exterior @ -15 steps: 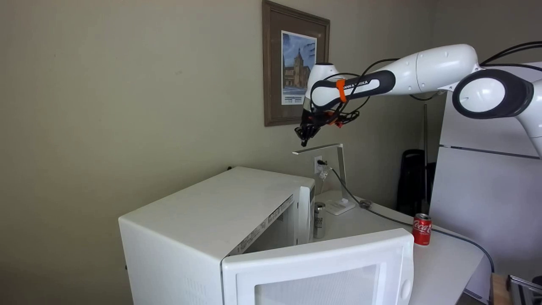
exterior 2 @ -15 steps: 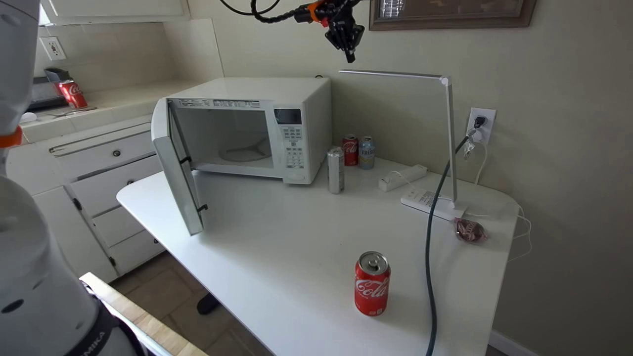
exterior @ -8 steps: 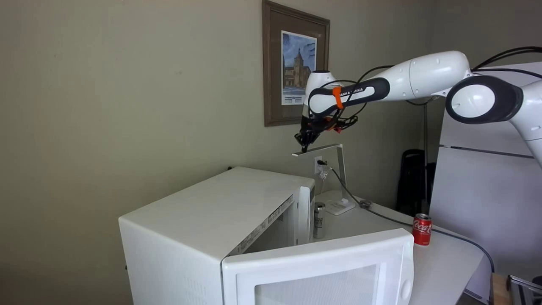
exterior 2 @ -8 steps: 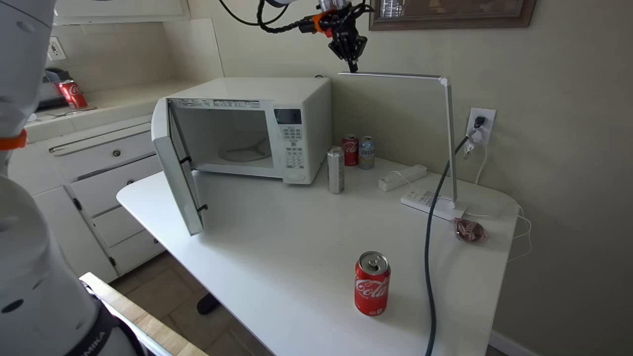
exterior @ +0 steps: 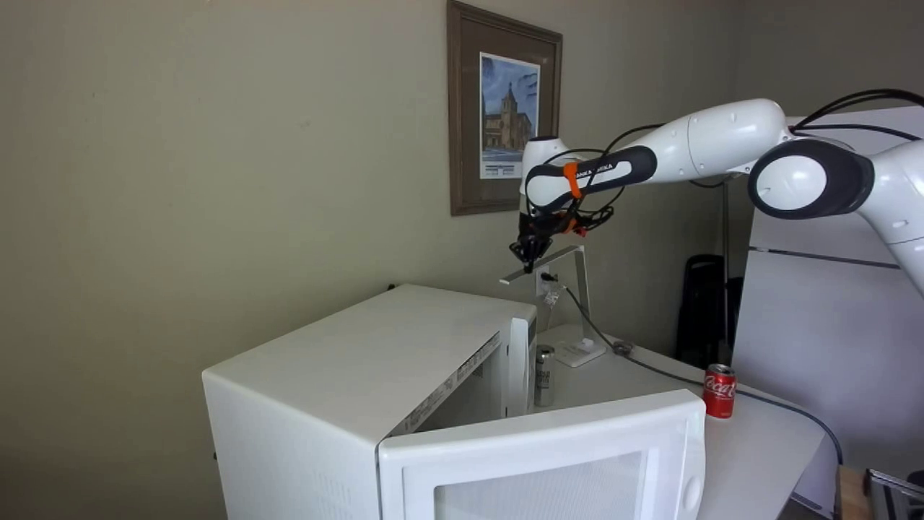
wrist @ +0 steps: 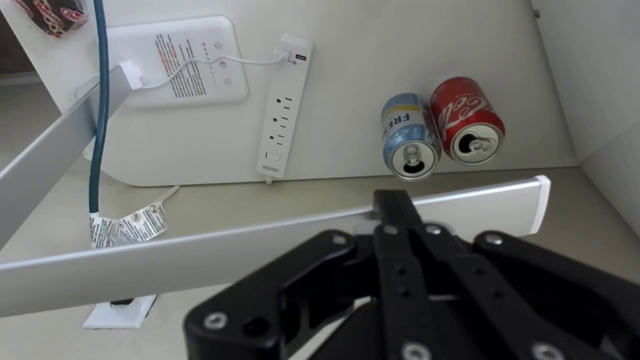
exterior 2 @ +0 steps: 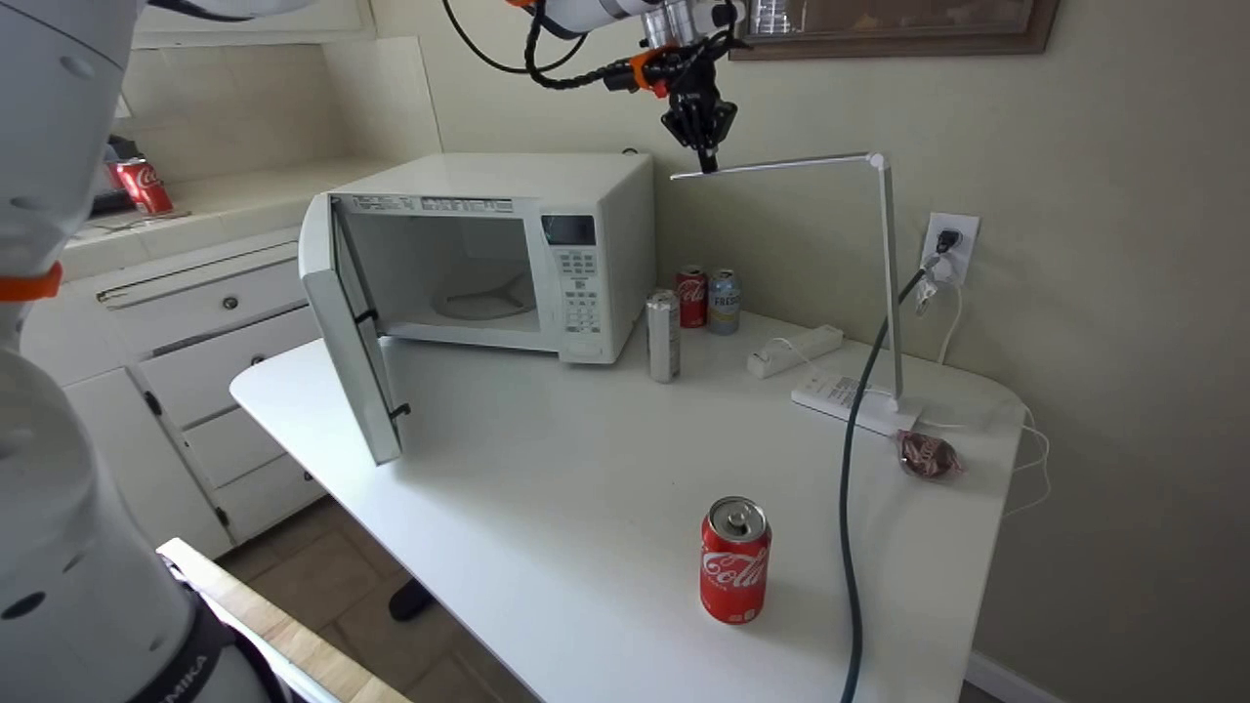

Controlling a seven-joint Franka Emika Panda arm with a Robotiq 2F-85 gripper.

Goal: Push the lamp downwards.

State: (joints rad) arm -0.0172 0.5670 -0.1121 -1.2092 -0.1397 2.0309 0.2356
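The lamp is a slender silver-grey desk lamp whose head shows in both exterior views (exterior: 559, 255) (exterior 2: 796, 164). Its upright post (exterior 2: 889, 283) stands vertical and its greyish base (exterior 2: 850, 402) rests on the table. The bar-like head slopes slightly down toward its free end. My gripper (exterior 2: 708, 164) has its fingers shut together, with nothing between them, pointing down onto the top of the head near its free end; they appear to touch. In the wrist view the fingertips (wrist: 395, 200) cross over the head (wrist: 175, 262) and hide a part of it.
A white microwave (exterior 2: 488, 176) with its door open stands beside the lamp. A silver can (exterior 2: 663, 337), a red can (exterior 2: 692, 298) and a blue can (exterior 2: 724, 303) stand near it. Another red can (exterior 2: 734, 561) stands near a dark cable (exterior 2: 848, 527). A power strip (wrist: 285, 107) lies by the base.
My gripper has come down from above the head onto it and shifted slightly toward the post. The head's free end has tilted downward. The post and base have not moved.
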